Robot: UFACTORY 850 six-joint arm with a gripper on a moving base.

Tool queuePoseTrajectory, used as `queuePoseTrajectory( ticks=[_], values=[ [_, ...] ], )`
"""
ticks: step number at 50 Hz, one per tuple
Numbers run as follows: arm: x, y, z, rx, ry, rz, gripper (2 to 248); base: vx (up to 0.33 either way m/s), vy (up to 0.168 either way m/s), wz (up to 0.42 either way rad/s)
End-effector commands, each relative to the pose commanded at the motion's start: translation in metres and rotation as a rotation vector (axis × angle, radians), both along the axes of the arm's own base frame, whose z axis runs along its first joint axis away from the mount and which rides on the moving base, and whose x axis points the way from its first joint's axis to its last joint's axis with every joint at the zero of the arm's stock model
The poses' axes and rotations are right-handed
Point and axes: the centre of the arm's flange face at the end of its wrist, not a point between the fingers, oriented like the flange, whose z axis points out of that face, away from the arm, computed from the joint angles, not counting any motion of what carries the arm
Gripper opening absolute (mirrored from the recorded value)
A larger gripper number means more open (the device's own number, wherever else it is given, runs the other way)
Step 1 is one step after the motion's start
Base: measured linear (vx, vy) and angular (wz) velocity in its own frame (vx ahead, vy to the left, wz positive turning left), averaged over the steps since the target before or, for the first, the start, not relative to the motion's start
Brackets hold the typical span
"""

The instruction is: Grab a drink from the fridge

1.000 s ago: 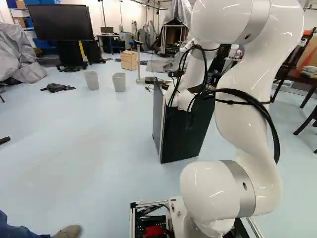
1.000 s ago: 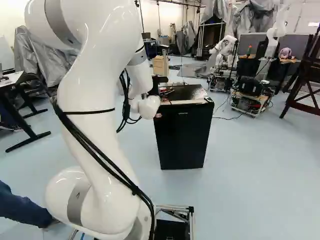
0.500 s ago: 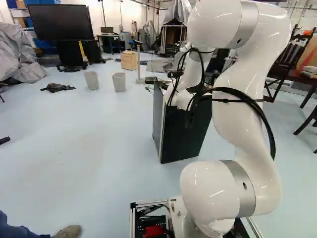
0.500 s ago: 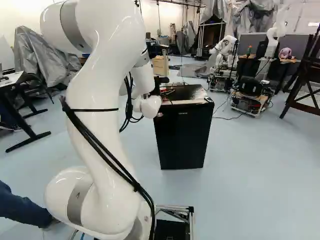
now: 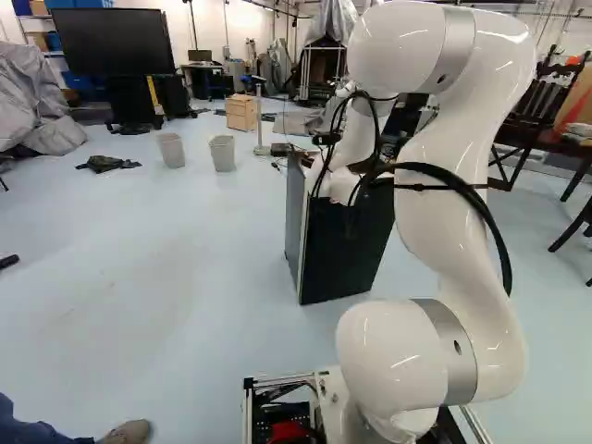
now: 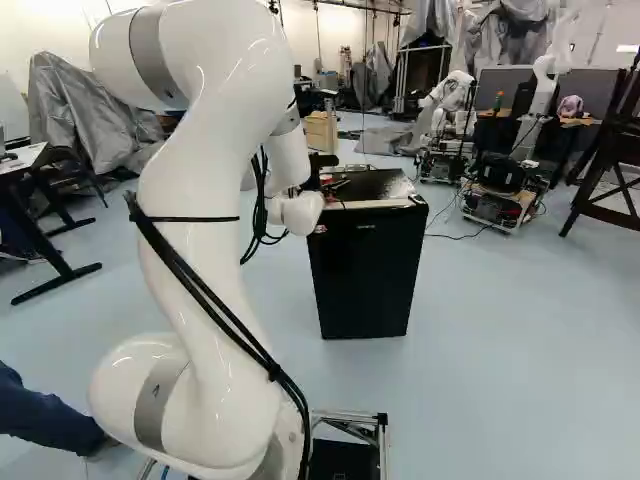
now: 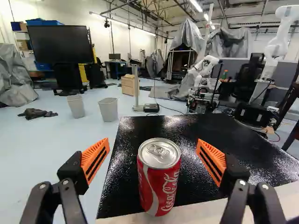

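In the right base view, a dark part of my gripper shows behind the white wrist, at the near left of the black fridge's top. The wrist view has the gripper with its orange-padded fingers wide apart. A red drink can stands upright between them, with a gap on either side; neither finger touches it. The can is on the fridge top, close to its pale near edge. The fridge door looks shut.
Two grey bins and a wooden drawer unit stand on the floor beyond the fridge. Another robot is behind it to the right. A person's leg and shoe are close to the base's left.
The arm's elbow and upper link have swung left in the left base view and right in the right base view. The wrist has shifted only slightly; base and fridge have stayed put.
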Motion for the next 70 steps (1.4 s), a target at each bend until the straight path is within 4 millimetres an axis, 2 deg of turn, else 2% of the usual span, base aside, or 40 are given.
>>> queuePoseTrajectory(
  ticks=[15, 16, 20, 21, 25, 26, 30, 31, 36, 37, 46, 70],
  values=[
    [0.000, 0.000, 0.000, 0.000, 0.000, 0.000, 247, 0.000, 0.000, 0.000],
    [0.000, 0.000, 0.000, 0.000, 0.000, 0.000, 228, 0.000, 0.000, 0.000],
    [0.000, 0.000, 0.000, 0.000, 0.000, 0.000, 228, 0.000, 0.000, 0.000],
    [0.000, 0.000, 0.000, 0.000, 0.000, 0.000, 190, 0.000, 0.000, 0.000],
    [0.000, 0.000, 0.000, 0.000, 0.000, 0.000, 190, 0.000, 0.000, 0.000],
    [0.000, 0.000, 0.000, 0.000, 0.000, 0.000, 153, 0.000, 0.000, 0.000],
    [0.000, 0.000, 0.000, 0.000, 0.000, 0.000, 153, 0.000, 0.000, 0.000],
    [0.000, 0.000, 0.000, 0.000, 0.000, 0.000, 116, 0.000, 0.000, 0.000],
    [0.000, 0.000, 0.000, 0.000, 0.000, 0.000, 116, 0.000, 0.000, 0.000],
    [0.000, 0.000, 0.000, 0.000, 0.000, 0.000, 101, 0.000, 0.000, 0.000],
    [0.000, 0.000, 0.003, -0.001, -0.006, 0.000, 101, 0.000, 0.000, 0.000],
    [0.000, 0.000, 0.029, -0.005, -0.052, 0.000, 101, 0.000, 0.000, 0.000]
  ],
)
